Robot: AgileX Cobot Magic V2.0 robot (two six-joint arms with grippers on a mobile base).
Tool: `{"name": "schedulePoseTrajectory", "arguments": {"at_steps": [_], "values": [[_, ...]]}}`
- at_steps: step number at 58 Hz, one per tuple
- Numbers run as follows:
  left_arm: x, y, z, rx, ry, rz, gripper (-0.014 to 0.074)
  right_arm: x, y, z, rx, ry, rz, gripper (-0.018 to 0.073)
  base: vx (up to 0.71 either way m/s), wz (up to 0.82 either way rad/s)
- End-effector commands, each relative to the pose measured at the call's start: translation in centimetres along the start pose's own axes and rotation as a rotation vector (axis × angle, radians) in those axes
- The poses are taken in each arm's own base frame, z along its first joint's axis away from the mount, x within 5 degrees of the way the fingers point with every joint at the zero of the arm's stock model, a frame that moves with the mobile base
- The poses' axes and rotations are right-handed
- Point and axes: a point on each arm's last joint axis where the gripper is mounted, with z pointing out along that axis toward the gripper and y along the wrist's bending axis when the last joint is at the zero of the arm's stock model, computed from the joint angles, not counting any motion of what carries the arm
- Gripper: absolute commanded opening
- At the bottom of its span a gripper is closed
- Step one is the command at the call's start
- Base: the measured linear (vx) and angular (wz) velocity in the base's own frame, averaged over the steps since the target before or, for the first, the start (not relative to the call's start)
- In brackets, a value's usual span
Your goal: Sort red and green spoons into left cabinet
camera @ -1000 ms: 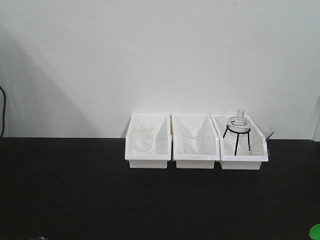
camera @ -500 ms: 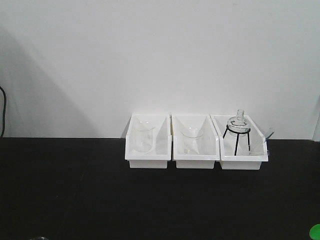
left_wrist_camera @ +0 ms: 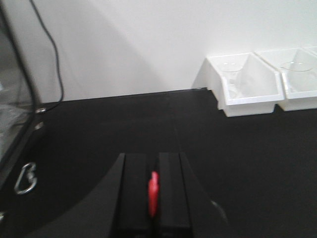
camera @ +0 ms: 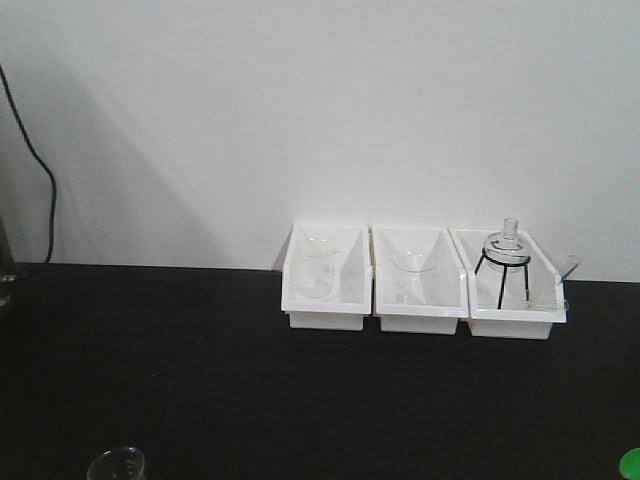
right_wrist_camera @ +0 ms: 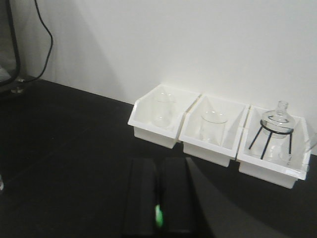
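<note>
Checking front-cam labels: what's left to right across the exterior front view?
Cable → glass vessel → left bin → middle bin → tripod bin → green blob, cut off at the edge.

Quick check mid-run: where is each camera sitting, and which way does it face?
Front view: set back from the black table, facing the wall; no robot body shows.
Left wrist view: above the left gripper, shut on the red spoon, looking forward along the table.
Right wrist view: above the right gripper, shut on the green spoon, facing the wall.
Shared: all see the white bins.
</note>
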Motion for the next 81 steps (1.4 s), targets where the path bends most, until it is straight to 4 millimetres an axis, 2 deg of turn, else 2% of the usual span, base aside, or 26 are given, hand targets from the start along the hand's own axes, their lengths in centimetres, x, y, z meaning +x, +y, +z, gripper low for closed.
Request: {"name": "schedulePoseTrajectory", "arguments": {"at_steps": [1, 35, 81], "values": [[-1.62, 0.16, -0.26, -0.021, -0.103, -0.014, -0.0004, -1.21, -0.45, -0.22, 0.046, -0.067, 0.016, -0.0004, -0.08, 0.29], [-1.62, 0.16, -0.26, -0.021, -0.103, -0.014, -0.0004, -1.21, -0.45, -0.22, 0.046, -0.067, 0.016, -0.0004, -0.11, 0.41], [-1.62, 0.16, -0.26, -0.021, -0.104, -0.015, -0.0004, -1.21, -0.45, -0.22, 0.046, -0.067, 0.015, -0.0004, -0.14, 0.56]]}}
